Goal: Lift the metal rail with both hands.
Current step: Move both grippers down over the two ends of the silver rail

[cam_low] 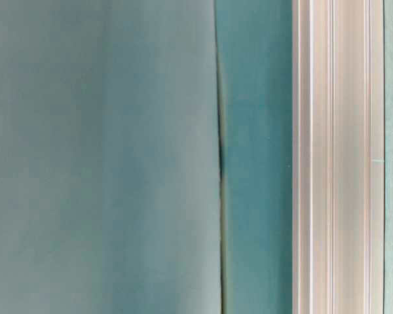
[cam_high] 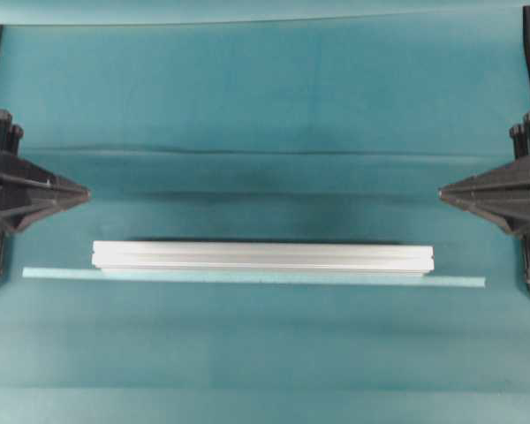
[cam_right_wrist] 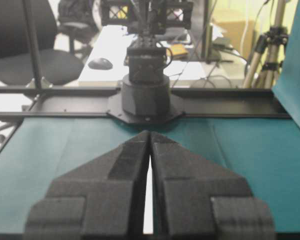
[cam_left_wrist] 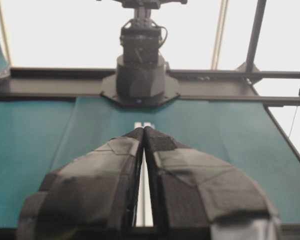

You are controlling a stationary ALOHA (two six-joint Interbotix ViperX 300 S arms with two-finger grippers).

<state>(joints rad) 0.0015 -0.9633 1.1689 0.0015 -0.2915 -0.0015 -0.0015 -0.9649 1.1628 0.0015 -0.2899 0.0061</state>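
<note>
Nearest the overhead view's lower edge: thin pale teal flat strip (cam_high: 253, 279), lying lengthwise on teal cloth-covered table (cam_high: 265, 97). Just behind, touching along its edge — long grooved silver aluminium rail (cam_high: 262, 255), flat, untouched. Farther back, well apart at either side: black left gripper (cam_high: 85, 193) and black right gripper (cam_high: 443, 191), tips facing inward — fingers pressed together, gripping nothing.

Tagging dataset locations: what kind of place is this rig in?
Likely a lab or office: the right wrist view shows an office chair, a desk with a mouse, and a tripod behind the teal-covered table.
</note>
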